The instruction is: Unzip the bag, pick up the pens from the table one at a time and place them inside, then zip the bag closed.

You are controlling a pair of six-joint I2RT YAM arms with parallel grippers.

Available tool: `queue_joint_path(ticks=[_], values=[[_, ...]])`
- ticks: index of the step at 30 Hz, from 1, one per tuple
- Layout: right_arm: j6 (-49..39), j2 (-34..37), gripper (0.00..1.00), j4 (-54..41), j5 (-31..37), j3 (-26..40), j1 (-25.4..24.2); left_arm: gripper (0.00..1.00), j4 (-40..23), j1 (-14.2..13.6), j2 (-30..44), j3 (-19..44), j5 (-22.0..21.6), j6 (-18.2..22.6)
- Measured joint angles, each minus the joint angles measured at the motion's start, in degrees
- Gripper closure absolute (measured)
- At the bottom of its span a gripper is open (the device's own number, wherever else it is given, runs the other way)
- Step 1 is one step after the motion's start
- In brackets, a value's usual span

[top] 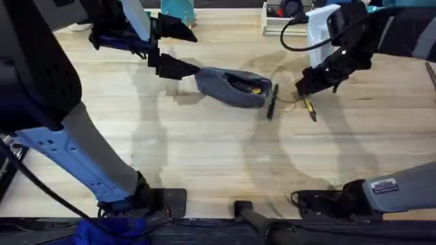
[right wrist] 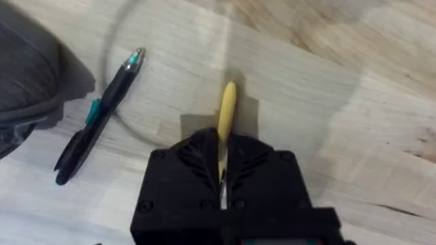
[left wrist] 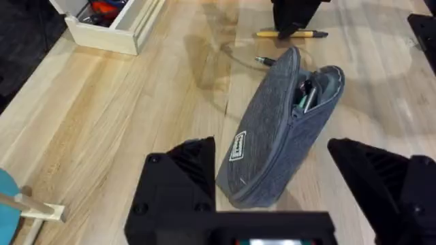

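Note:
The blue-grey bag (top: pixel 231 87) lies on its side on the table (top: pixel 204 156), its zipper open and some items showing inside. My left gripper (top: pixel 172 67) is open at the bag's left end; in the left wrist view its fingers (left wrist: pixel 180 184) stand on either side of the bag (left wrist: pixel 272 136). Just right of the bag lies the dark pen (top: pixel 272 102). My right gripper (top: pixel 308 87) is shut on the yellow pen (right wrist: pixel 227 109) low over the wood, with the dark pen (right wrist: pixel 102 112) beside it.
A light wooden box (left wrist: pixel 116 27) with small items stands at the back of the table. A white container (top: pixel 319 27) sits behind the right arm. A teal object (top: pixel 177 10) stands at the back left. The table's front half is bare wood.

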Motion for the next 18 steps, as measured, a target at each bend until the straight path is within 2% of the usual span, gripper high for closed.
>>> queue_joint_path(ticks=[11, 18], values=[[0.00, 0.66, 0.970, -0.83, 0.06, 1.27, 0.00, 0.007, 0.02, 0.00, 0.00, 0.00, 0.00, 0.00], [-0.14, 0.50, 0.970, -2.45, 0.12, 8.78, 0.00, 0.007, 0.02, 0.00, 0.00, 0.00, 0.00, 0.00]])
